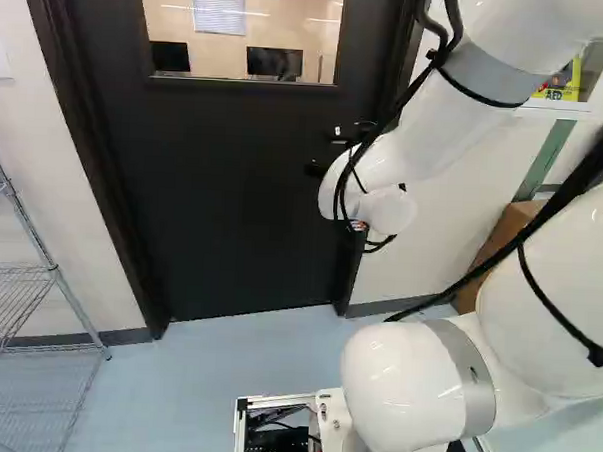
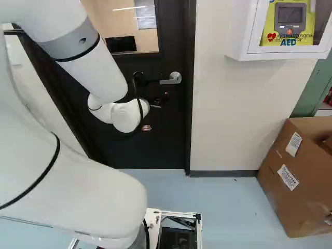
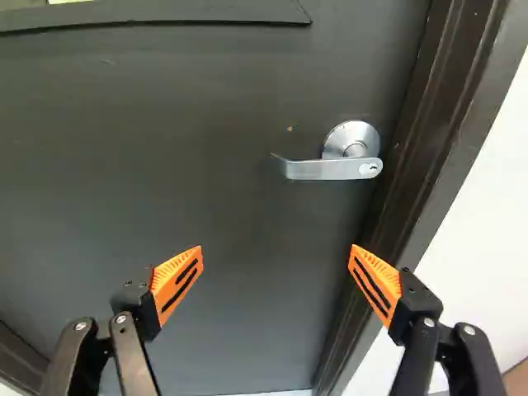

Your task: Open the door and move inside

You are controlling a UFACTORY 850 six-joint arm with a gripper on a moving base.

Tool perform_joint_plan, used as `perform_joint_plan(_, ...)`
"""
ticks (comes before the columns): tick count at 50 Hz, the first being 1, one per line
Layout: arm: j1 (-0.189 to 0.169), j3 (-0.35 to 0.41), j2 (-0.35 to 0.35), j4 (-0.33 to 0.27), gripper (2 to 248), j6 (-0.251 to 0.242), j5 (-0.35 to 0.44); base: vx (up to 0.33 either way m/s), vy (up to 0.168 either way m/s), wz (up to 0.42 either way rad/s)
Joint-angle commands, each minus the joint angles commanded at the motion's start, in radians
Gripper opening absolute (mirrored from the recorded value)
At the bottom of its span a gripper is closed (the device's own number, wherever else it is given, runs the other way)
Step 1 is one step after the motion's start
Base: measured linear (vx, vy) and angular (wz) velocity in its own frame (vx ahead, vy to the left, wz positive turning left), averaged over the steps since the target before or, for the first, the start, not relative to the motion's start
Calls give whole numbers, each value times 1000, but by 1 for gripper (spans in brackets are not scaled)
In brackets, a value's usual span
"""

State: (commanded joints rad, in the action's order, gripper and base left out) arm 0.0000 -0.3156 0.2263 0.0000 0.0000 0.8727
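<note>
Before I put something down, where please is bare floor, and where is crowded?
Bare floor shows between the wire shelf and the base frame, and between that frame and the cardboard box. Crowded: the door handle, with door frame beside, arm and open gripper near.

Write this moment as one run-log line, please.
door: closed | lever handle: ahead of gripper, untouched | gripper: open | box: right of door

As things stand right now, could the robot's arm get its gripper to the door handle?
Probably yes: the gripper is open and faces the closed door, and nothing shows between its fingers and the silver handle.
</note>
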Motion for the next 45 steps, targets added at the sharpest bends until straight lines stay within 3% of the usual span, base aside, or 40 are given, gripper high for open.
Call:
perform_joint_plan(24,0,-57,-1,0,247,0,0,0,0,0)
perform_joint_plan(45,0,-149,-51,0,247,0,0,0,0,0)
